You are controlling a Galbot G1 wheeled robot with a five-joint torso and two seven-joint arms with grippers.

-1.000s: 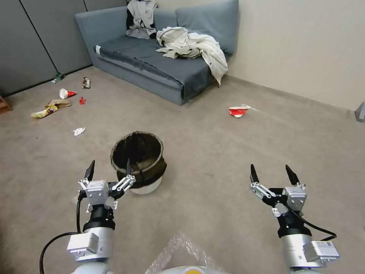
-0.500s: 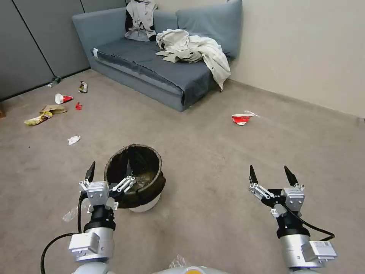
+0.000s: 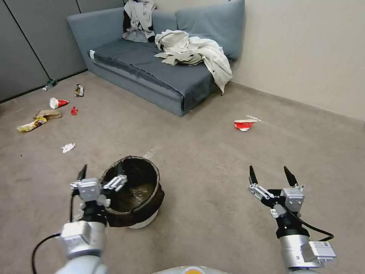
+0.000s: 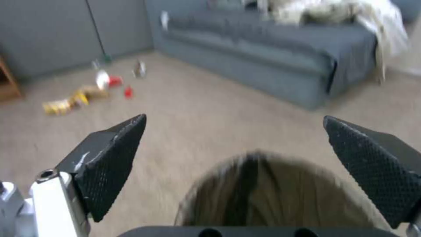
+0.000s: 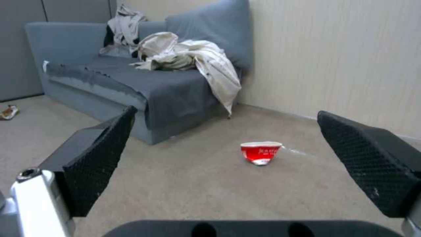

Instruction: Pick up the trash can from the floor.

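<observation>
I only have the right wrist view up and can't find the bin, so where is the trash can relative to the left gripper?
Observer: The trash can stands upright on the floor, directly ahead of the left gripper.
Operator: Is that gripper holding it?
Observer: No. Its jaws are open at the bin's near rim and grip nothing.
Operator: Is the liner in place?
Observer: Yes, a dark bag is folded over the rim.
</observation>
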